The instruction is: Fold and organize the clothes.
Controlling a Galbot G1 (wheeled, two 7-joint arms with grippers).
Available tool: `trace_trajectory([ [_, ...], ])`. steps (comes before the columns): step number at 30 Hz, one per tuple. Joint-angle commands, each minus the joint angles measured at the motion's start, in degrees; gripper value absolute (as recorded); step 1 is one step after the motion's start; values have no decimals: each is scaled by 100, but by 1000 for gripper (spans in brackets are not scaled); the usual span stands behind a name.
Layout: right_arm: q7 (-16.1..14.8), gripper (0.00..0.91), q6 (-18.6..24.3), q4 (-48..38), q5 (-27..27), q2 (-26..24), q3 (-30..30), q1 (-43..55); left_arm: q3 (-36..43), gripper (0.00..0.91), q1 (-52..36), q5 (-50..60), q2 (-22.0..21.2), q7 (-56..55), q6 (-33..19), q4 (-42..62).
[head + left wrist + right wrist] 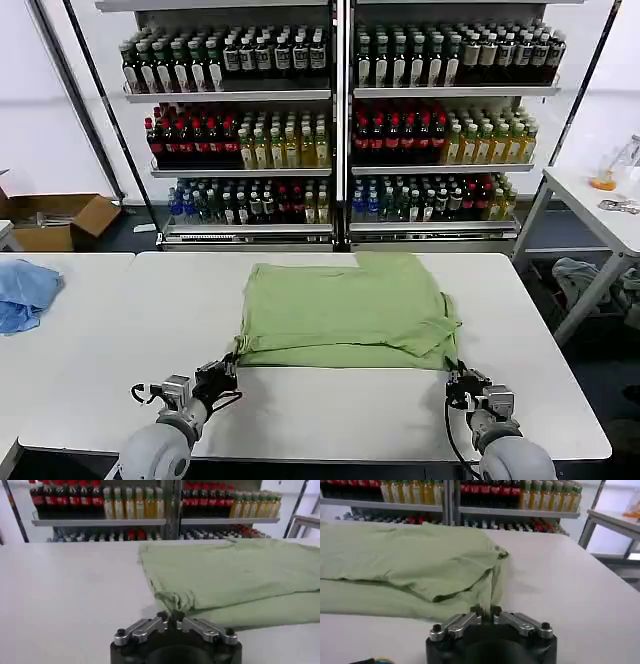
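Observation:
The clothes, one sage-green shirt, lie folded in a wide rectangle on the white table, with a loose flap at the right near corner. My left gripper is at the shirt's near left corner, shut on a bunched bit of the fabric; in the left wrist view the gripper pinches that fold. At the near right corner my right gripper is shut on the cloth too. The right wrist view shows that gripper clamping a hanging fold of the shirt.
A light-blue cloth lies on the neighbouring table at far left. Shelves of bottles stand behind the table. A cardboard box sits on the floor at left, and a white side table stands at right.

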Motion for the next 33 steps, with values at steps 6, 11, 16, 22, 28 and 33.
trace_trajectory([
  [6, -44, 0, 100, 1299, -282, -121, 460, -1599, -709, 20, 1924, -159, 132, -48, 17, -1711],
  [11, -122, 474, 142, 1675, -582, -103, 622, -2364, -950, 171, 2516, -74, 224, -90, 40, -2030],
  [16, -120, 907, -126, 1932, -851, -120, 758, -2537, -1084, 907, 2825, 111, 279, -58, 204, -2274],
  [22, 58, 907, 242, 2099, -601, -246, 963, -2020, -1219, 907, 2376, 121, 394, -79, 257, -2291],
  [28, 291, 907, 335, 1593, 159, -581, 756, -748, -1176, 907, 1384, -447, 601, -310, 93, -1551],
  [33, 523, 907, 61, 482, 689, -672, 171, 919, -570, 907, -186, -672, 595, -393, 75, -440],
])
